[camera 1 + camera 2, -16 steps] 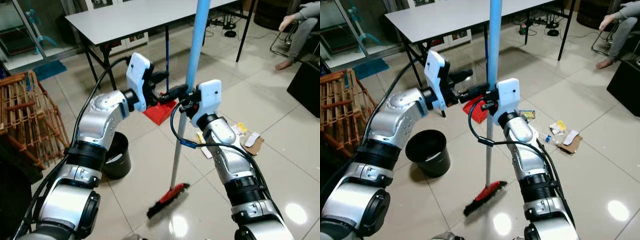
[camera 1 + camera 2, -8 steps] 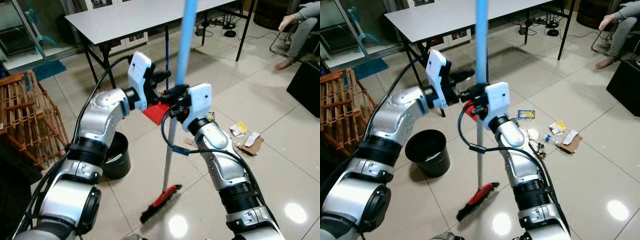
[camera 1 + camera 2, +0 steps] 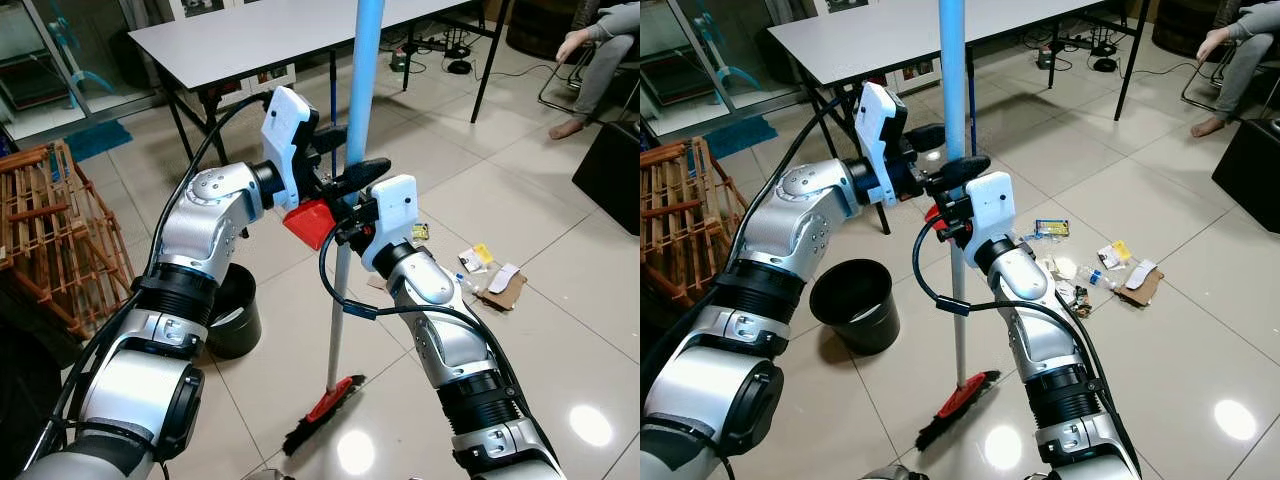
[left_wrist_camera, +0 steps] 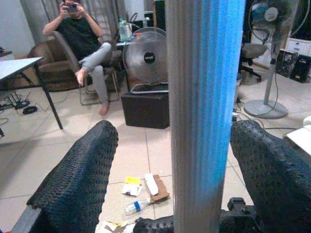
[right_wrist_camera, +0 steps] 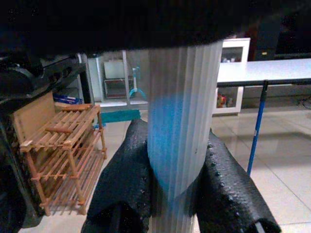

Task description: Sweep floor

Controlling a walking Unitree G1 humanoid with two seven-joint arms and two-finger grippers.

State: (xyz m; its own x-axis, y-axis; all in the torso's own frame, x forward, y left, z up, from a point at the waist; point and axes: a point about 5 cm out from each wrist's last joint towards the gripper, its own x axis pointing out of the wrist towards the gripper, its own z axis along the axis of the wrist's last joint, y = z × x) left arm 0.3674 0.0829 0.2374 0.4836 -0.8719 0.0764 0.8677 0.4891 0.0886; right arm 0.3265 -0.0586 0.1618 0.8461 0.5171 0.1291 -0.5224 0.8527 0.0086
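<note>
Bucket (image 3: 230, 318) (black, contents unclear), right hand (image 5: 175, 194) clamping broom (image 3: 340, 300)

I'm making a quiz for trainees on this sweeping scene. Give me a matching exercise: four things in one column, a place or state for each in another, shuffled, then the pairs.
Things:
1. Broom pole
2. Black bucket
3. Litter
4. Left tool

Places or states:
A. Open, fingers apart on both sides of the pole
B. Scattered on the tiles on the robot's right
C. Clamped in the right tool
D. Standing on the floor under the left arm

Pairs: 1-C, 2-D, 3-B, 4-A
</note>
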